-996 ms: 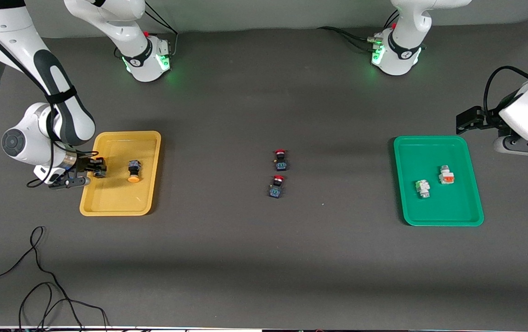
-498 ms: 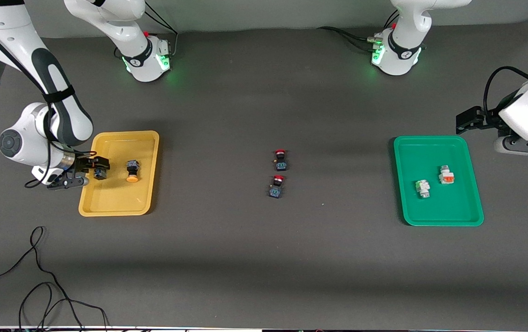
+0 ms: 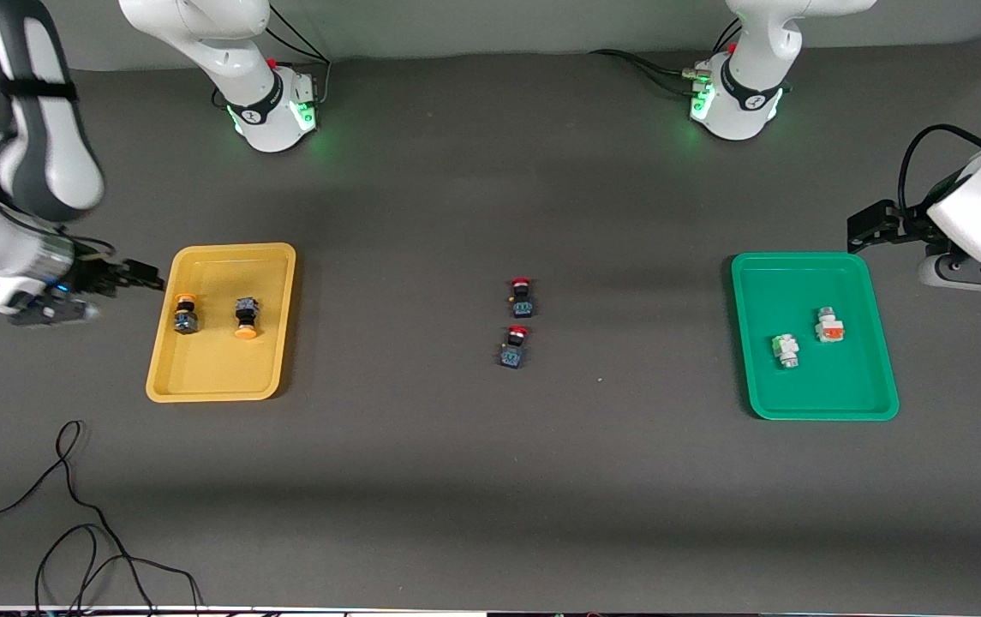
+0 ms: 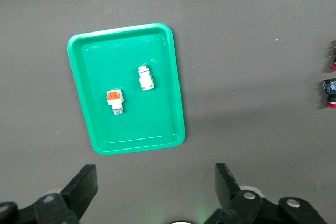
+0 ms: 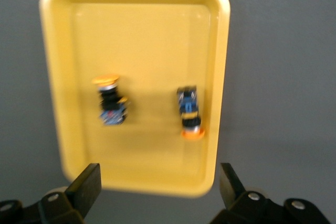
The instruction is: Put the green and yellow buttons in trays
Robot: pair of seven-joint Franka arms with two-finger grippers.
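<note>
Since both orange-yellow-capped buttons, one (image 3: 185, 314) beside the other (image 3: 245, 318), already lie inside the yellow tray (image 3: 220, 388), the front view suggests the sorting is done. With the yellow tray as landmark, the right pincer (image 3: 139, 276) hangs over the desk (image 3: 456, 480) just off that tray's edge at the right arm's end, empty. The green tray (image 3: 816, 410) sits well apart toward the left arm's end and holds the green-tipped button (image 3: 786, 350) and the button with the orange block (image 3: 829, 326). The left pincer (image 3: 871, 224) waits above the desk near that tray's corner. Two red-capped switches (image 3: 521, 297) stay on the bare desk between the trays, likely because they belong to neither colour.

From the left wrist view, the left pincer (image 4: 155, 190) shows what the front view cannot: jaws spread wide with nothing between them. Both white buttons lie inside the green tray (image 4: 84, 45).

From the right wrist view, the right pincer (image 5: 160, 187) is equally wide and empty. Both capped buttons lie on their sides, apart, caps pointing opposite ways.
</note>
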